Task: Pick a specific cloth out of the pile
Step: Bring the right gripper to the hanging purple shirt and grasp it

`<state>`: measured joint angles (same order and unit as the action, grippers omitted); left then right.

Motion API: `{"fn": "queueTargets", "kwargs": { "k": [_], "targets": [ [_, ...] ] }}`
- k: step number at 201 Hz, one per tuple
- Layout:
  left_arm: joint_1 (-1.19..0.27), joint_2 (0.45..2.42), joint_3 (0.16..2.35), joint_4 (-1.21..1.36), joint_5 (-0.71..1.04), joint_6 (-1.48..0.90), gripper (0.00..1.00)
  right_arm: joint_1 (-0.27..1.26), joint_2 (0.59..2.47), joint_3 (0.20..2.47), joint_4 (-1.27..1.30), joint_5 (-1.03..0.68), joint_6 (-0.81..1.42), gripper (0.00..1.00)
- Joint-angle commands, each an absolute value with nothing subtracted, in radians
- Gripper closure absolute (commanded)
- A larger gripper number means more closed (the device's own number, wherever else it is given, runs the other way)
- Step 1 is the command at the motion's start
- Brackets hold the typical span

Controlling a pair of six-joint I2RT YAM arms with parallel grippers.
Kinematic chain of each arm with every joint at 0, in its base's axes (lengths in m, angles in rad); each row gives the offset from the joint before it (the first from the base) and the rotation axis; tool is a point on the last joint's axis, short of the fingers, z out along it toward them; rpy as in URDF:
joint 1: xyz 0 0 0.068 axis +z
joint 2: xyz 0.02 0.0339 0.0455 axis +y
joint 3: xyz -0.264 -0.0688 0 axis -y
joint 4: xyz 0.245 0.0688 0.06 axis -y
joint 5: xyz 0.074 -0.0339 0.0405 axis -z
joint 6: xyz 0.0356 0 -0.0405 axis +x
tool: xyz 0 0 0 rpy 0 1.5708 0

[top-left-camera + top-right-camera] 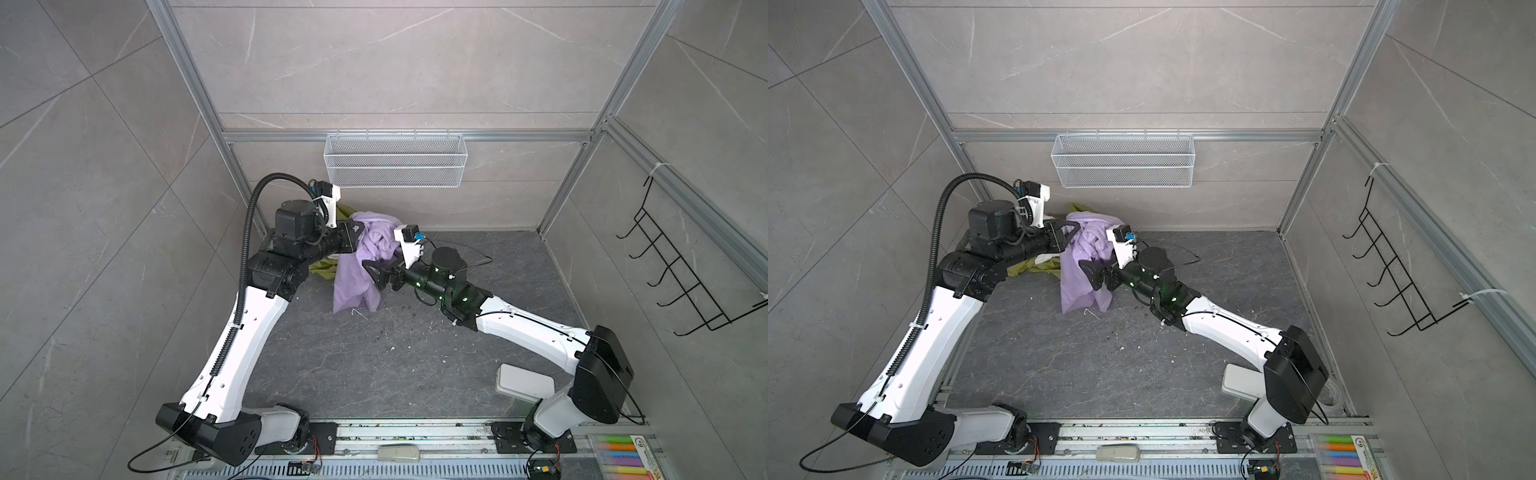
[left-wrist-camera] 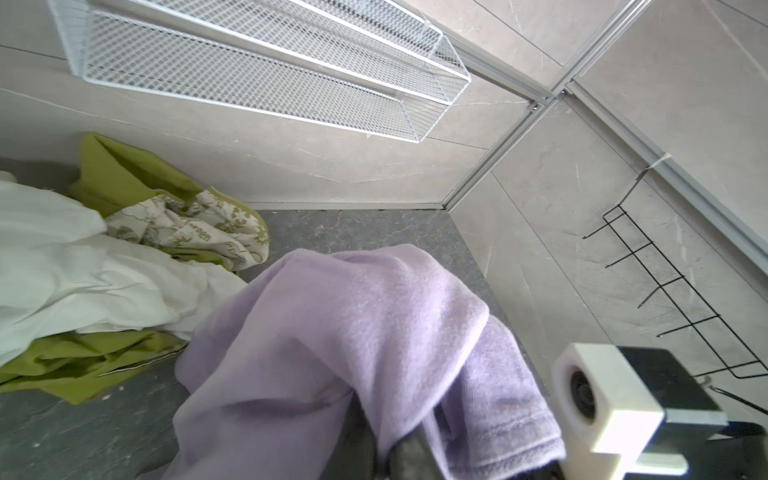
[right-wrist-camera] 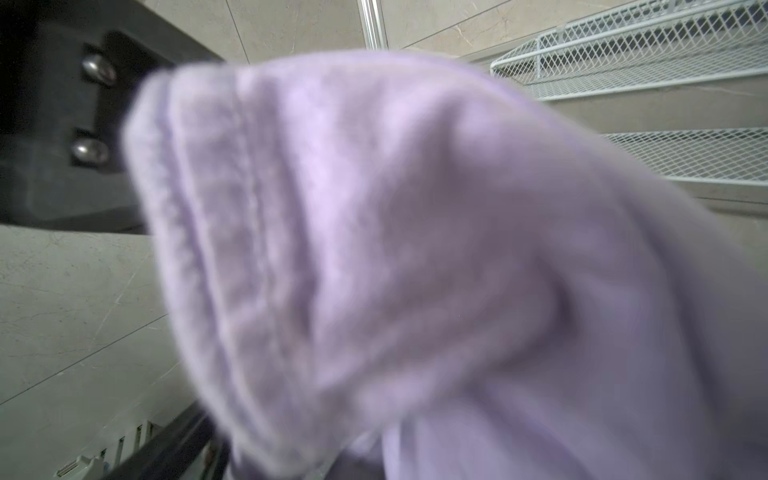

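Observation:
The lilac cloth point(image 1: 353, 286) point(image 1: 1077, 286) hangs bunched from my left gripper point(image 1: 355, 235) point(image 1: 1069, 232), which is shut on its upper folds, and its lower end trails on the dark floor. In the left wrist view the cloth point(image 2: 353, 324) drapes over the jaws and partly hides them. The pile point(image 1: 324, 268) point(image 2: 104, 266) of olive, white and floral fabrics lies behind and beside the left arm. My right gripper point(image 1: 373, 275) point(image 1: 1091, 275) stands open against the hanging cloth's right side. The blurred cloth point(image 3: 415, 249) fills the right wrist view.
A white mesh basket point(image 1: 392, 166) hangs on the back wall above the pile. A black wire rack point(image 1: 681, 266) hangs on the right wall. A white flat pad point(image 1: 521, 380) lies by the right arm's base. Crumbs dot the stone floor point(image 1: 374, 365).

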<state>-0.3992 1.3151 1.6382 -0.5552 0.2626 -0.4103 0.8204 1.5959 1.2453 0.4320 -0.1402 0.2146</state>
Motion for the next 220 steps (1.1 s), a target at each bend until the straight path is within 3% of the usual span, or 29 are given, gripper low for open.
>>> {"fn": "queueTargets", "kwargs": {
  "k": [1, 68, 91, 176, 220],
  "targets": [
    [-0.455, 1.290, 1.694, -0.416, 0.271, -0.465, 1.00, 0.833, 1.615, 1.237, 0.505, -0.078, 0.179, 0.00],
    [-0.581, 1.314, 1.716, -0.342, 0.263, -0.510, 1.00, 0.840, 1.619, 1.207, 0.515, 0.065, 0.169, 0.00],
    [-0.600, 1.318, 1.713, -0.324, 0.266, -0.525, 1.00, 0.839, 1.609, 1.193, 0.520, 0.071, 0.169, 0.07],
    [-0.610, 1.294, 1.674, -0.307, 0.245, -0.531, 1.00, 0.840, 1.522, 1.148, 0.500, 0.031, 0.152, 0.62],
    [-0.611, 1.276, 1.665, -0.315, 0.239, -0.527, 1.00, 0.840, 1.442, 1.144, 0.436, 0.013, 0.142, 0.81]
  ]
}}
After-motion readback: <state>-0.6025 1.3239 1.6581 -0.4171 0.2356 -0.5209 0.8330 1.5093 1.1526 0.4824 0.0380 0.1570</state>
